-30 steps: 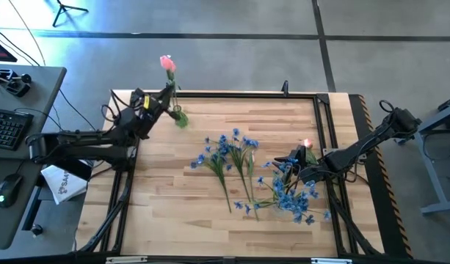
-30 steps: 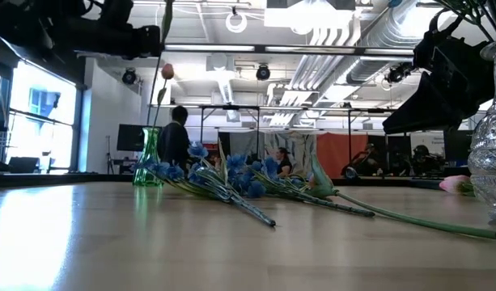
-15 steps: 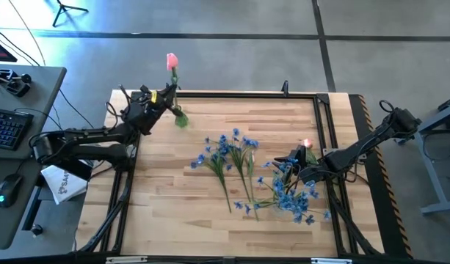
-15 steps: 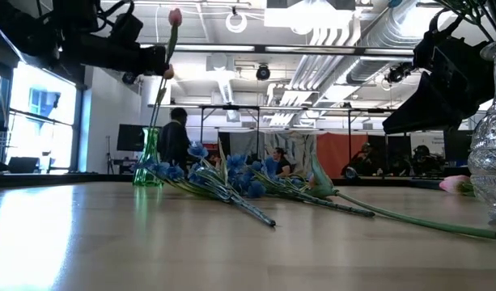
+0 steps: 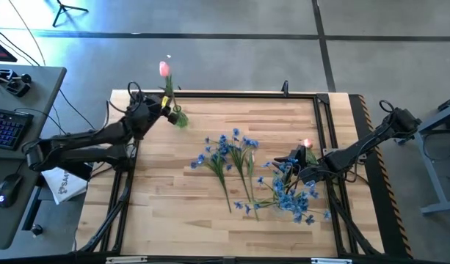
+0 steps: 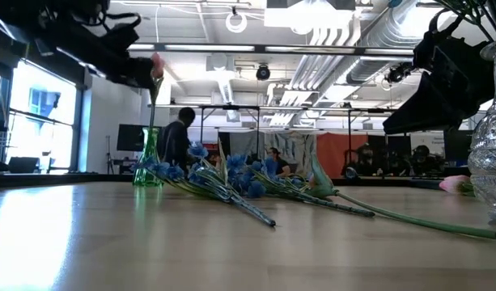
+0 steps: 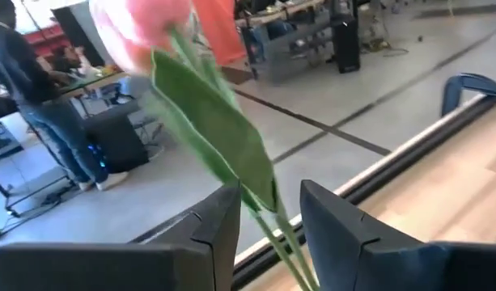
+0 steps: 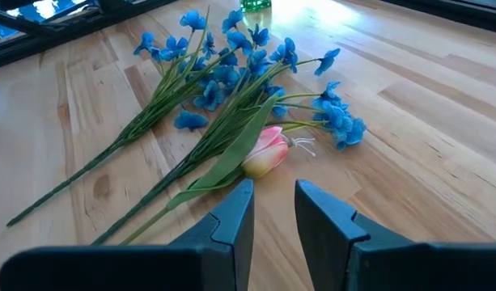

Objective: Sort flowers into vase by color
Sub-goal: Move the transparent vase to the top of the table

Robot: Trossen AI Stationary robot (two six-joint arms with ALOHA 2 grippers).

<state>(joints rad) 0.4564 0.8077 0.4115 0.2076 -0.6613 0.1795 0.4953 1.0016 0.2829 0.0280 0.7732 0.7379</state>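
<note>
My left gripper [image 5: 167, 107] is part open around a pink tulip [image 5: 164, 69] and has let go of it at the table's far left part, in the small green vase [image 5: 179, 118]. In the low view the tulip's stem [image 6: 152, 105] runs down into the green vase [image 6: 148, 159]. Several blue sprays [image 5: 230, 155] lie flat mid-table. Another pink tulip [image 8: 264, 153] lies among them. My right gripper [image 8: 273, 212] hovers open and holds nothing, near the table's right side beside a clear glass vase [image 6: 492, 137]. My left gripper has the tulip's green stem [image 7: 281, 242] between its two fingers, below the long leaf [image 7: 219, 129]. The fingers lie across the stem. The tulip stands in the green vase, close to upright, with the bloom [image 7: 142, 32] above the fingers.
A raised black frame [image 5: 232, 93] borders the wooden table. More blue blossoms [image 5: 294, 195] cluster beside the right gripper. A desk with keyboard and mouse [image 5: 8, 128] stands left of the table. People stand in the room beyond the far edge [image 6: 176, 139].
My left gripper, now part open around the tulip, has reached a little toward the green vase. The bloom came down in the last half second. The right arm has kept still.
</note>
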